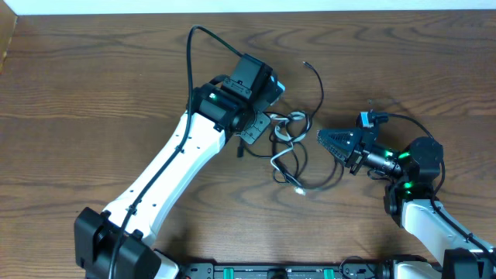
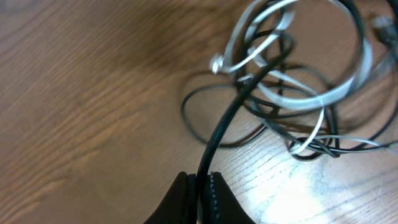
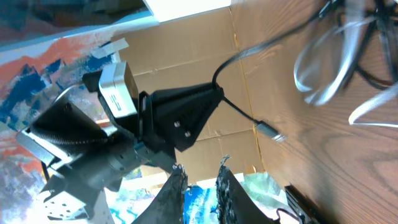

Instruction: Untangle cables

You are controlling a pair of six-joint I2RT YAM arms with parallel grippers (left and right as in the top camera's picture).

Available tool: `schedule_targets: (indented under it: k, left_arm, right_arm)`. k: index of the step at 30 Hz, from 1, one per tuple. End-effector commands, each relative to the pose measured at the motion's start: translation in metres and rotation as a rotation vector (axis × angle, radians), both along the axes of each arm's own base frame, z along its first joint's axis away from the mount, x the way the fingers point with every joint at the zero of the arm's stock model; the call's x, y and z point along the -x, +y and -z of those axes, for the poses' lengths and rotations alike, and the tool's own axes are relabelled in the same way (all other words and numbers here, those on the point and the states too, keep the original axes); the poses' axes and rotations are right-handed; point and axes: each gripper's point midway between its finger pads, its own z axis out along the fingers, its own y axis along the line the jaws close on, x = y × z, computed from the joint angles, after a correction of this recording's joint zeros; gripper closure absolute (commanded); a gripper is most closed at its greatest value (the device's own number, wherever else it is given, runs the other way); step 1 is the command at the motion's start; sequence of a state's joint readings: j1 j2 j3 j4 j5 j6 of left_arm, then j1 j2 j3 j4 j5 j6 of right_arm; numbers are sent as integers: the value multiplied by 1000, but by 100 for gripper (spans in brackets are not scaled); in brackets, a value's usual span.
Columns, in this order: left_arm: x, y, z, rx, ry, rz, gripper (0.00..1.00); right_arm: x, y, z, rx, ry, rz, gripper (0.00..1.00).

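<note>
left fingers [image 2: 219, 200] pinch a black cable [image 2: 217, 130]; right fingers [image 3: 175, 194] slightly spread, empty. a hard pull could cinch the white cable [image 2: 301, 101] tighter or drag everything across the desk [image 2: 93, 93].

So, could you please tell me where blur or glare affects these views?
Overhead: sharp, evenly lit. Left wrist: white cable loops smeared, black cable crisper, glare on the table lower right. Right wrist: white cable blurred, plug sharp.

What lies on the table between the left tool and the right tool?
The tangle of black and white cables lies between the left tool and right tool, seen in the overhead view.
</note>
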State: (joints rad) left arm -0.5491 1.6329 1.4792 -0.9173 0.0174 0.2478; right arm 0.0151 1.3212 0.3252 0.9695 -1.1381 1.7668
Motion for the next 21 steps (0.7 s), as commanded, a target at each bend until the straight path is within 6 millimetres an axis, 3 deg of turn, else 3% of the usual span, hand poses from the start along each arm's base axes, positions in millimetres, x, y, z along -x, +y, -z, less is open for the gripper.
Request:
schedule_targets:
  k: [1, 5, 9, 15, 21]
  left_arm:
    - [-8, 13, 5, 27, 26, -130, 92]
    - [-11, 24, 6, 36, 40, -190, 92]
    - [-8, 21, 7, 47, 55, -181, 92]
    - [22, -29, -1, 276, 196, 35, 92]
    - [45, -61, -12, 408, 271, 150, 92]
  right_arm:
    - [3, 0, -3, 15, -47, -24, 86]
    - [3, 0, -3, 43, -112, -25, 84]
    - [2, 0, 2, 72, -146, -22, 80]
    - [-2, -4, 32, 137, -64, 18, 59]
    - [-6, -13, 68, 207, 97, 94, 53]
